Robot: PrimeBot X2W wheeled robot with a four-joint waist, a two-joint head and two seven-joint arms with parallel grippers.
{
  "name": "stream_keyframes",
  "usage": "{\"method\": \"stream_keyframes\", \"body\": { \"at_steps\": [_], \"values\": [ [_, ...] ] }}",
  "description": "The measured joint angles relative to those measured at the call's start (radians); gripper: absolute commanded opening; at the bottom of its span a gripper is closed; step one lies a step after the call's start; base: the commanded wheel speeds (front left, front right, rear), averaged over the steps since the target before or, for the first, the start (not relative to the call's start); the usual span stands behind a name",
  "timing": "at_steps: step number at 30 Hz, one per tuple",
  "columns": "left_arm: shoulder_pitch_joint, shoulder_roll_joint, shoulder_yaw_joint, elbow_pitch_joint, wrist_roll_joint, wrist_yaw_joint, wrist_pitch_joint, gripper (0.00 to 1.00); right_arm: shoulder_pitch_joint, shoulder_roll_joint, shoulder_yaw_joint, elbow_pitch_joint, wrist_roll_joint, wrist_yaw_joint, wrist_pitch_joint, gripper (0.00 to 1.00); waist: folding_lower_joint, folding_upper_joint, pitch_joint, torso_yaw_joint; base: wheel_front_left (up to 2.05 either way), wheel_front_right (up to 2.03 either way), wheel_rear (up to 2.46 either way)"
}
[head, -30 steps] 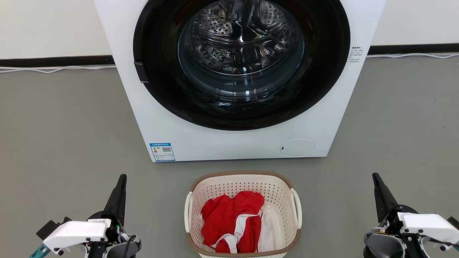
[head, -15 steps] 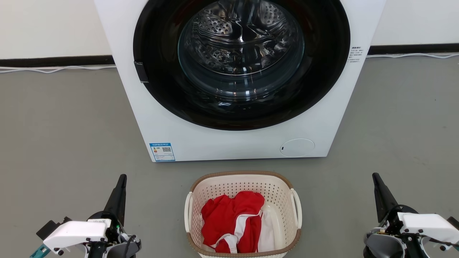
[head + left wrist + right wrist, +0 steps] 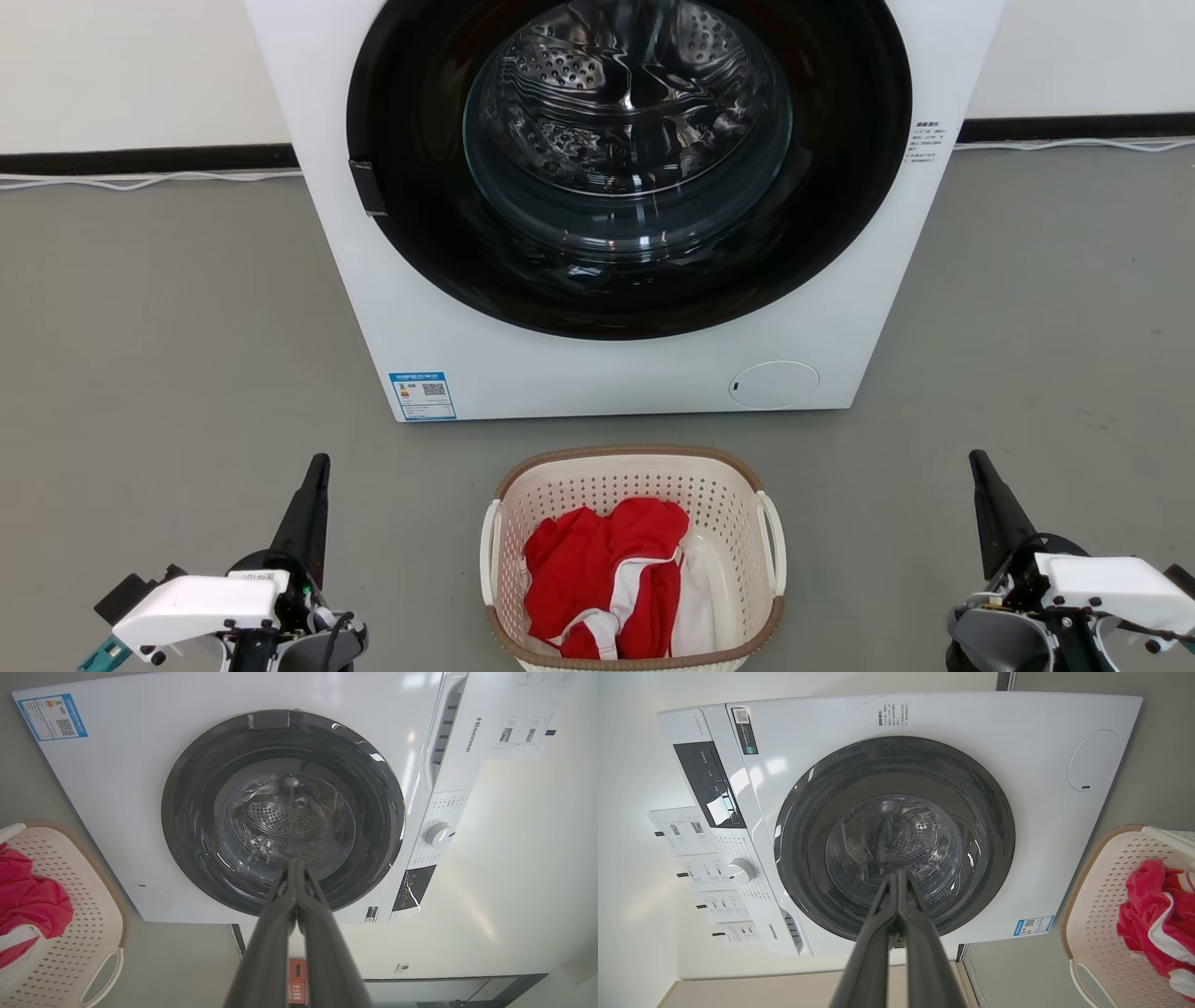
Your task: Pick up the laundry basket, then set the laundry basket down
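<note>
The right tool (image 3: 896, 875), fingers together, faces the washing machine (image 3: 1041, 835).

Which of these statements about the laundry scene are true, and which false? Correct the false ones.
1. The laundry basket stands on the floor before the washing machine. True.
2. The left gripper grips a basket handle. False: it is shut on nothing, apart from the basket, which is to its right.
3. Red and white clothing lies in the basket. True.
4. The washing machine's door hangs open. False: the glass door is shut.
5. The right gripper has its fingers spread wide. False: they are pressed together.
</note>
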Motion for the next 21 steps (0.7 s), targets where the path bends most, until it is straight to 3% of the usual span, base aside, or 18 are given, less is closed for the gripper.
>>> {"method": "stream_keyframes", "body": {
  "at_steps": [21],
  "values": [
    [0.000, 0.000, 0.000, 0.000, 0.000, 0.000, 0.000, 0.00, 0.000, 0.000, 0.000, 0.000, 0.000, 0.000, 0.000, 0.00, 0.0000, 0.0000, 0.000, 0.000, 0.00, 0.00, 0.00]
  ]
}}
